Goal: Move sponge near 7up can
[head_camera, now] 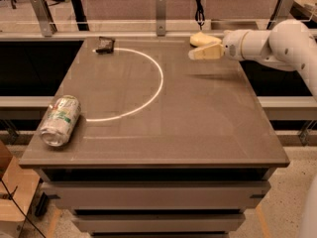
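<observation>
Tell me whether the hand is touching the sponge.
Cannot tell. In the camera view the hand, far right over the table, overlaps the sponge, showing neither gap nor contact.

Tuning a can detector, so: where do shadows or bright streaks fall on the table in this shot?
Camera view: a thin bright arc curves across the tabletop; the claw, hovering at the back right beside the sponge, casts a soft shadow just in front; the 7up can lies bright at the front-left edge.
</observation>
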`<act>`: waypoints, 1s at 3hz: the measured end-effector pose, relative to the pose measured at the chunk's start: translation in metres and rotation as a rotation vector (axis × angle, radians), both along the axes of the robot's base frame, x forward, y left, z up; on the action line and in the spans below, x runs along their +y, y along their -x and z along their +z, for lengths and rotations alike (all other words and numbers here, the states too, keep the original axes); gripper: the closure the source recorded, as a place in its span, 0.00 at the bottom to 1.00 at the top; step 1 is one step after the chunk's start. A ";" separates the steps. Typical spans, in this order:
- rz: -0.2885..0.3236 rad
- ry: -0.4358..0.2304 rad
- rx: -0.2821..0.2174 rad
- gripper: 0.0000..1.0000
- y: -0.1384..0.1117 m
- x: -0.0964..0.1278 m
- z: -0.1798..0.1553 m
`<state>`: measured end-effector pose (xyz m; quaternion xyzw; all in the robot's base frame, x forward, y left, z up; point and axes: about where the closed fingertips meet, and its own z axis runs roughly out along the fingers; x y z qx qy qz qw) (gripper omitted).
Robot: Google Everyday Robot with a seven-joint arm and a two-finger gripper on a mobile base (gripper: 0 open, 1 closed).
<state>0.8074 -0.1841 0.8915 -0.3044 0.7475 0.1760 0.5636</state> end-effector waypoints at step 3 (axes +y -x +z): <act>-0.100 -0.111 -0.013 0.00 -0.057 -0.017 -0.020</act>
